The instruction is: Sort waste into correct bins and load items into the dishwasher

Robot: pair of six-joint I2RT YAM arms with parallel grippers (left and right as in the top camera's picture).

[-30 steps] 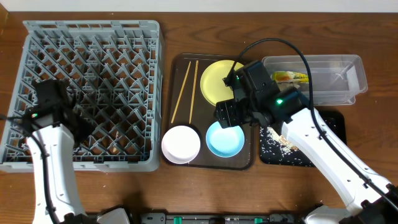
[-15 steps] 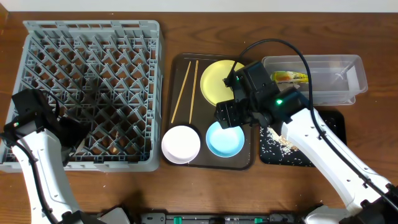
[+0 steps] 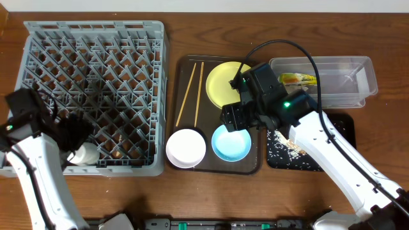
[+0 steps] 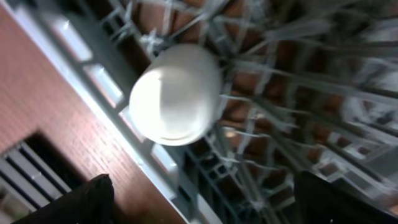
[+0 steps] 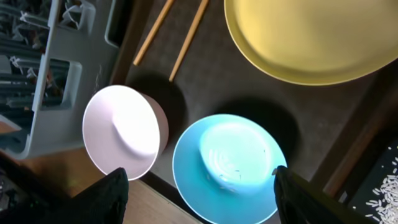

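The small white cup (image 3: pixel 85 153) stands in the front-left corner of the grey dish rack (image 3: pixel 96 38); it also shows in the left wrist view (image 4: pixel 177 93). My left gripper (image 3: pixel 72 136) is open and empty just beside and above it (image 4: pixel 205 214). My right gripper (image 3: pixel 234 120) is open and empty, hovering over the light blue bowl (image 5: pixel 227 168), with its fingers (image 5: pixel 106 199) spread to either side of the bowl. The white-pinkish bowl (image 3: pixel 186 147), pale yellow plate (image 3: pixel 223 83) and two chopsticks (image 3: pixel 190 92) lie on the dark brown tray (image 3: pixel 255 167).
The clear tub (image 3: pixel 358 67) at the back right holds the snack wrapper (image 3: pixel 298 79). The black tray (image 3: pixel 342 124) with crumbly food scraps (image 3: pixel 287 145) lies under my right arm. The tissue is not clearly visible.
My left arm has drawn back to the left and front, uncovering the white cup now standing free in the rack. The right arm has not moved.
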